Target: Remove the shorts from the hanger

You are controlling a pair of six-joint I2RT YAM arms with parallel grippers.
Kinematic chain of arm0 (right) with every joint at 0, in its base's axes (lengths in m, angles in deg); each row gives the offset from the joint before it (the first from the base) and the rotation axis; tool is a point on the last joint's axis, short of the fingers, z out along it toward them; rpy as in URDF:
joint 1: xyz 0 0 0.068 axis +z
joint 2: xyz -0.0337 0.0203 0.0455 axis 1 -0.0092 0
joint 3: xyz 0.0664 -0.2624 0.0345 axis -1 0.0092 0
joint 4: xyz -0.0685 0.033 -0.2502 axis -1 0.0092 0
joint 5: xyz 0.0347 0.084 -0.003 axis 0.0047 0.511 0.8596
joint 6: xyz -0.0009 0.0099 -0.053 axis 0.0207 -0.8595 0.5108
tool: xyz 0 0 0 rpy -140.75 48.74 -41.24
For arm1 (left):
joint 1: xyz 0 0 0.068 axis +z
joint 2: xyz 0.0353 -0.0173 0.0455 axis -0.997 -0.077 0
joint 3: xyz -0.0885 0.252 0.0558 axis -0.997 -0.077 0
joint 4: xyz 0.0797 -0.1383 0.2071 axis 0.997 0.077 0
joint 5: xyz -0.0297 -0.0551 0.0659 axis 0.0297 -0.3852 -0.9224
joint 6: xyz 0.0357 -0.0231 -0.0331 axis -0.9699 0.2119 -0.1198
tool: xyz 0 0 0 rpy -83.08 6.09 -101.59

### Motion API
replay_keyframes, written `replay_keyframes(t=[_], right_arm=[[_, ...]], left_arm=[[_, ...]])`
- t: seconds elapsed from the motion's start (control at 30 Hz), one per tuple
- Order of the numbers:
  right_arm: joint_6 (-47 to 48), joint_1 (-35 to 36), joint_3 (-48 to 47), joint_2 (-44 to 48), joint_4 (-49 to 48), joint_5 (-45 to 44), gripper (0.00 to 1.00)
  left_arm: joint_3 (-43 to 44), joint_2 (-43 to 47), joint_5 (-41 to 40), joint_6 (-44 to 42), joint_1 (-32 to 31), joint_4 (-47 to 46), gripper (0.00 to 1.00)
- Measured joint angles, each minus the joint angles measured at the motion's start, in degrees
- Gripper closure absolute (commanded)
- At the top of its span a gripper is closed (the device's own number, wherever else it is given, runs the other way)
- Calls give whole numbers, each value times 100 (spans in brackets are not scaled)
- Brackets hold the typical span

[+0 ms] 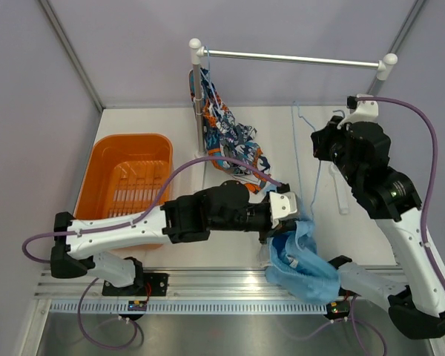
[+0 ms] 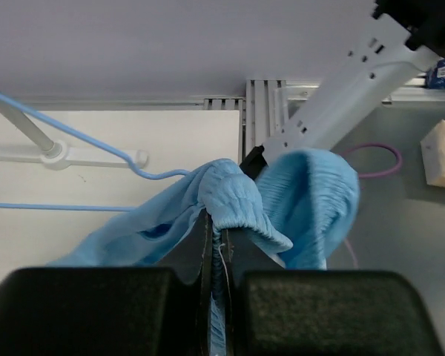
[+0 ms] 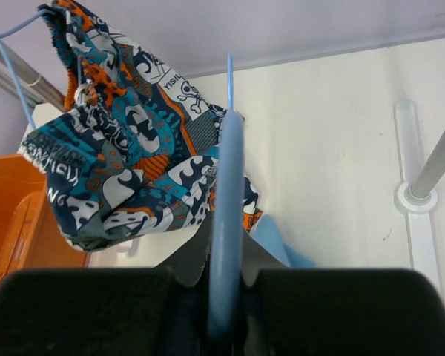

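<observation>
The light blue shorts (image 1: 305, 261) hang bunched over the table's near edge. My left gripper (image 1: 287, 226) is shut on their gathered waistband (image 2: 233, 194), its jaws pinched on the cloth (image 2: 219, 226). My right gripper (image 1: 321, 152) is shut on a thin blue hanger (image 1: 301, 152); in the right wrist view the hanger (image 3: 227, 170) stands upright between the jaws (image 3: 226, 230). The hanger wire (image 2: 81, 137) reaches the blue cloth's edge; I cannot tell if it is still threaded through. The printed shorts (image 1: 226, 137) hang at the rack's left post and show in the right wrist view (image 3: 126, 159).
An orange basket (image 1: 126, 182) sits at the left of the table. A white rack with a metal rail (image 1: 293, 59) spans the back; its right foot (image 1: 343, 196) lies on the table. My right arm's white link (image 2: 341, 96) passes close behind the blue shorts.
</observation>
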Motion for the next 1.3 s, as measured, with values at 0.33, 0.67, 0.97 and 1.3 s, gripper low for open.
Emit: replay_keyframes(t=[0.33,0.67,0.97,1.3], right_arm=[[92,0,-837,-754,-101,-1049,100],[116,0,-1093,-603,-83,-1169,100],[181,0,-1104,-599,74,-1167,100],[201,0,-1045,-568,66,-1143,100]], left_arm=[[-76,1274,-321,-278,7,855,100],[2588,1390,-3508,-1650,13,957,100],[4138,1346,-5195,-4592,17,-1720,100],[2159,2400,-5716,-5637,33,-3191,100]])
